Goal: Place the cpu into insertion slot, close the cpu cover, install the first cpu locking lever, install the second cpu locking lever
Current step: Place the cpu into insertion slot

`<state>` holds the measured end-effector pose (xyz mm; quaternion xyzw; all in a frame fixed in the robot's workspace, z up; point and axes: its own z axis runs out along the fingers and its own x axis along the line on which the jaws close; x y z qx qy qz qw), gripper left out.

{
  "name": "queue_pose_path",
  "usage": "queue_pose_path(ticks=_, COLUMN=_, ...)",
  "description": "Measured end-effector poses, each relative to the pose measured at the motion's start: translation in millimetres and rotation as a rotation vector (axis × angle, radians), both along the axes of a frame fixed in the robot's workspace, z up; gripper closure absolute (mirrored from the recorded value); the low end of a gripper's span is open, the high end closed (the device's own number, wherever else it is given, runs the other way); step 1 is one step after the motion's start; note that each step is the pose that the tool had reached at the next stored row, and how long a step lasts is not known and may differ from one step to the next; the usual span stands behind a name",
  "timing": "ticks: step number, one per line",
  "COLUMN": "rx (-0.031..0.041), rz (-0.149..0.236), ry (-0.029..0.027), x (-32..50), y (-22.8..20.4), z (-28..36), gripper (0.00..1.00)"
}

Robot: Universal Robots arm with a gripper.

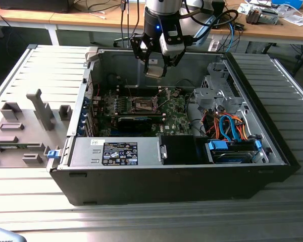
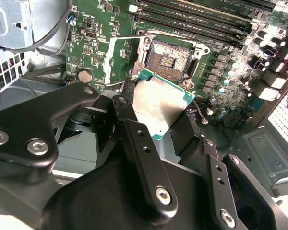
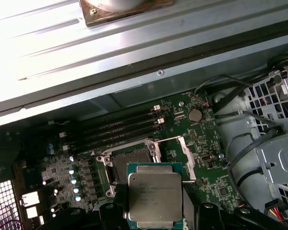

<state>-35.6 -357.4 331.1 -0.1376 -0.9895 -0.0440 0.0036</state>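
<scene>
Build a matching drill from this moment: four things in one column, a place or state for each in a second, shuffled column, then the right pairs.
Things:
1. cpu
2. insertion slot
3. gripper
4. orange and blue cables

Place or state:
A. empty, on the green board
B. bundled at the end of the case on the exterior view's right
C. held in the air, not yet seated
D. shut on the cpu, above the open case

Pairs: 1-C, 2-A, 3-D, 4-B
</scene>
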Motion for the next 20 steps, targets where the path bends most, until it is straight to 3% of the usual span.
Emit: queue_pose_path(ticks=20, rx=0.0000, rz=-0.013, ry=0.0000, x=0.0, y=0.0, z=0.0, gripper=0.46)
